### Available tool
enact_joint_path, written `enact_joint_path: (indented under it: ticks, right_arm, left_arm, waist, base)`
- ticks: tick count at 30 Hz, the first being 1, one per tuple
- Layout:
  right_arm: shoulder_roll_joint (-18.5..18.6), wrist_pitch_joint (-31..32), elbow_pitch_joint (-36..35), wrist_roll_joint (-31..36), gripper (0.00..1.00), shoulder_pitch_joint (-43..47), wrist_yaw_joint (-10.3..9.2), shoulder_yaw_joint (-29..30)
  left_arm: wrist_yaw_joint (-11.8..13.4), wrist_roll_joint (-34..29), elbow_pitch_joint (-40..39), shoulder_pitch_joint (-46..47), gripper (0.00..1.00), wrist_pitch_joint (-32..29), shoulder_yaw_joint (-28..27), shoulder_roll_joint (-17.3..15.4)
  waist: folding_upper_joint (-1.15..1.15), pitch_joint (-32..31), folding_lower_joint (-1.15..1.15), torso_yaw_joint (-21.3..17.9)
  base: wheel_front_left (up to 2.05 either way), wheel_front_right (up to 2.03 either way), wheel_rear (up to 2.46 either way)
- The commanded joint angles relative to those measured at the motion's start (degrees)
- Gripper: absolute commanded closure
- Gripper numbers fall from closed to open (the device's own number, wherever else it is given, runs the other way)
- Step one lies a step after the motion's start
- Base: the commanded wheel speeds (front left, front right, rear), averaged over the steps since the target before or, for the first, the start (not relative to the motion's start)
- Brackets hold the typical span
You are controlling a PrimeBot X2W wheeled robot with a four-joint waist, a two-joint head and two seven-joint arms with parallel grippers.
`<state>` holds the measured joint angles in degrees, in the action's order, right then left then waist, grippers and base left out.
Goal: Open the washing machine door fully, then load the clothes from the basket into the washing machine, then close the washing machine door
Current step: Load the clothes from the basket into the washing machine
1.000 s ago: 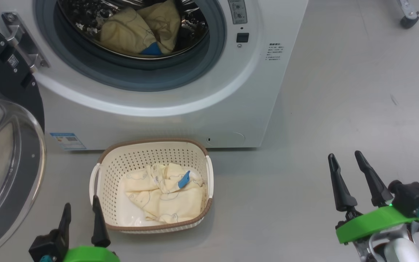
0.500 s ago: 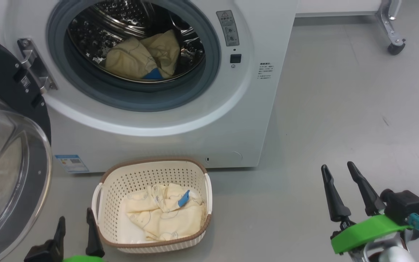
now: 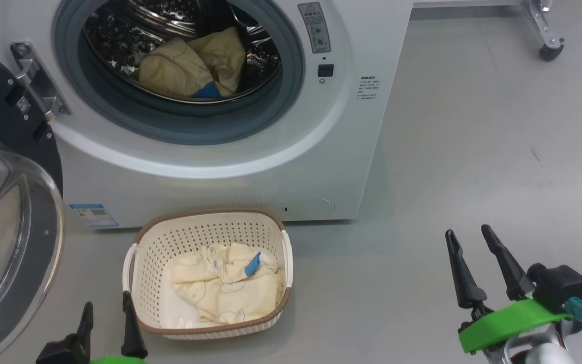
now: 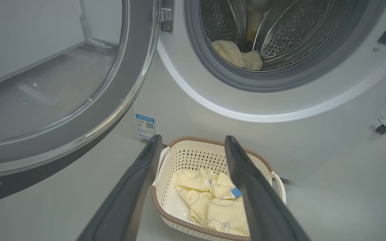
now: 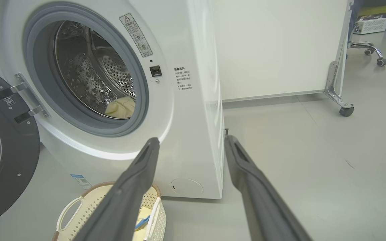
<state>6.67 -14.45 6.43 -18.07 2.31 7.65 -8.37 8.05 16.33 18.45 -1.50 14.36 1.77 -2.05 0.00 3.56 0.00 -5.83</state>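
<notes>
Clothes [image 3: 225,290], pale yellow with blue trim, crumpled in basket [image 3: 142,253].

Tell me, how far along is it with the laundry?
Done: the door stands wide open and some yellow clothes lie in the drum. In hand: nothing; the left claw and right claw are open and empty. Left: the pile in the basket must go in, then the door shut.

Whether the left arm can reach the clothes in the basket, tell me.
Probably yes: the left end effector is open beside the basket, whose top is uncovered, with the clothes lying exposed inside.
</notes>
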Motion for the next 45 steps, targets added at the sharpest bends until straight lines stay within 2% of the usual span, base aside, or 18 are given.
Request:
enact_joint_path:
  ticks: [1,8,11,19,26,36,41,45]
  right_arm:
    - [0.36,-0.55,-2.14,0.46,0.00,-2.15,-0.16,-1.01]
    - [0.37,-0.55,-2.53,0.00,0.00,-5.40,-0.16,-1.51]
    - [0.20,-0.55,-2.72,-0.32,0.00,-7.82,-0.16,-1.94]
    - [-0.60,-0.55,-2.53,-0.88,0.00,-11.29,-0.16,-2.58]
    - [-1.08,-0.55,-2.69,-1.23,0.00,-14.02,-0.16,-3.48]
    - [-1.43,-0.55,-2.94,-1.58,0.00,-17.92,-0.16,-4.47]
    - [-1.41,-0.55,-2.87,-1.82,0.00,-19.85,-0.16,-5.83]
    - [-1.32,-0.55,-2.76,-2.01,0.00,-21.14,-0.16,-6.71]
  left_arm:
    - [-0.36,-0.34,-1.44,2.96,0.00,0.63,-1.71,-0.83]
    - [-1.92,-1.06,1.91,7.97,0.00,0.63,-0.11,-0.83]
    - [-3.13,-0.96,5.70,12.02,0.00,0.63,0.90,-0.83]
    - [-5.23,-0.28,16.15,20.58,0.00,0.60,1.80,-0.97]
    - [-6.55,-0.40,24.87,28.68,0.00,-2.41,3.20,-1.70]
    - [-7.62,-0.91,34.90,38.13,0.00,-8.92,5.11,-2.94]
    - [-7.44,-0.82,41.03,43.97,0.00,-13.85,5.60,-3.60]
    - [-6.29,-0.84,44.50,48.15,0.00,-14.46,5.56,-4.37]
  waist:
    - [0.00,1.35,0.00,0.05]
    - [0.00,7.00,0.00,-0.56]
    - [0.00,11.19,0.00,-1.33]
    - [0.00,17.57,0.00,-2.97]
    - [0.00,22.88,0.00,-4.55]
    - [0.00,29.89,0.00,-6.54]
    - [0.00,33.90,0.00,-7.63]
    - [0.00,37.04,0.00,-8.76]
  base:
    - [0.00,0.00,0.00]
    - [0.00,0.00,0.00]
    - [0.00,0.00,0.00]
    - [0.00,0.00,0.00]
    - [0.00,0.00,0.00]
    - [0.00,0.00,0.00]
    - [0.00,0.00,0.00]
    - [0.00,0.00,0.00]
